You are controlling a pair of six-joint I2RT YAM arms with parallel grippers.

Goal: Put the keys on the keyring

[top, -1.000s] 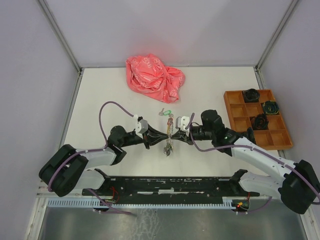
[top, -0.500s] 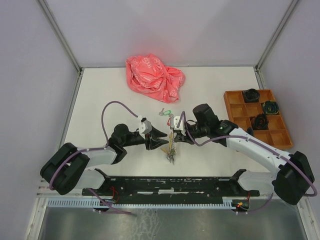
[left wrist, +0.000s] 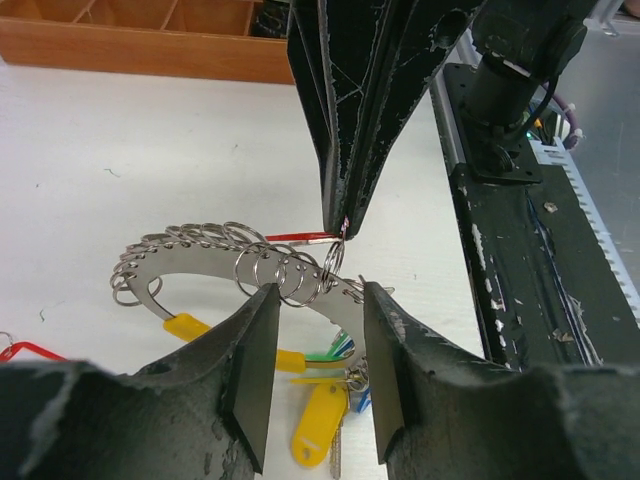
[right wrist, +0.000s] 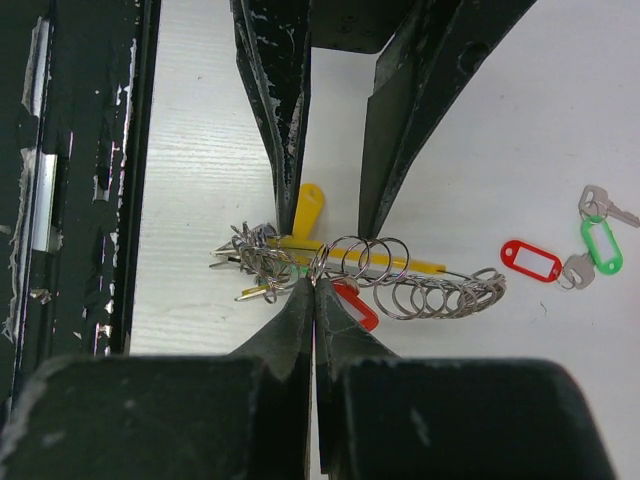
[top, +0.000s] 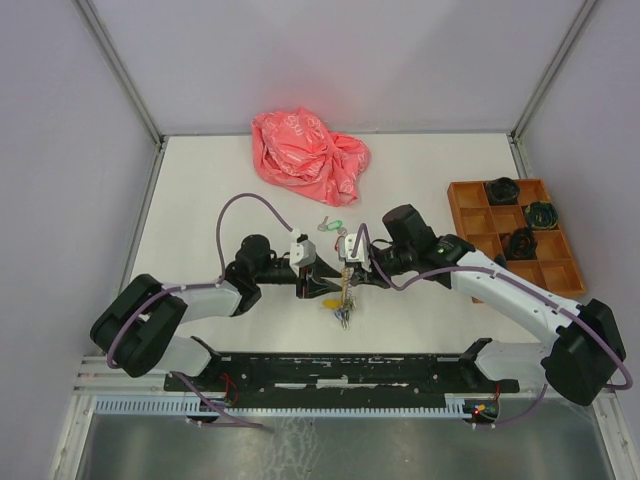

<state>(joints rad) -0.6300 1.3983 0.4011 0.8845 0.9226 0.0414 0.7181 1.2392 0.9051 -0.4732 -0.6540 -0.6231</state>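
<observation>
Keyring (top: 343, 292) at centre of desk (top: 200, 200), between both arms' tips, yellow tags (left wrist: 318, 425) on it. Left fingers (left wrist: 250, 370) spread wide, straddling keyring band, not clamping it. Right fingers (right wrist: 292, 318) pressed together, pinching small split ring (left wrist: 333, 265) at keyring, with red tag (right wrist: 357, 306) just beside the tips. Loose keys (right wrist: 578, 268) with red and green tags lie on desk at right of right wrist frame, apart from keyring. Pink bag (top: 308, 145) upper centre. Orange tray (top: 478, 245) at right edge.

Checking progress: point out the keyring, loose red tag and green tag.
keyring (left wrist: 190, 265), left wrist view, metal arc.
red tag (right wrist: 530, 262), right wrist view, tag middle.
green tag (right wrist: 601, 245), right wrist view, tag middle.
</observation>
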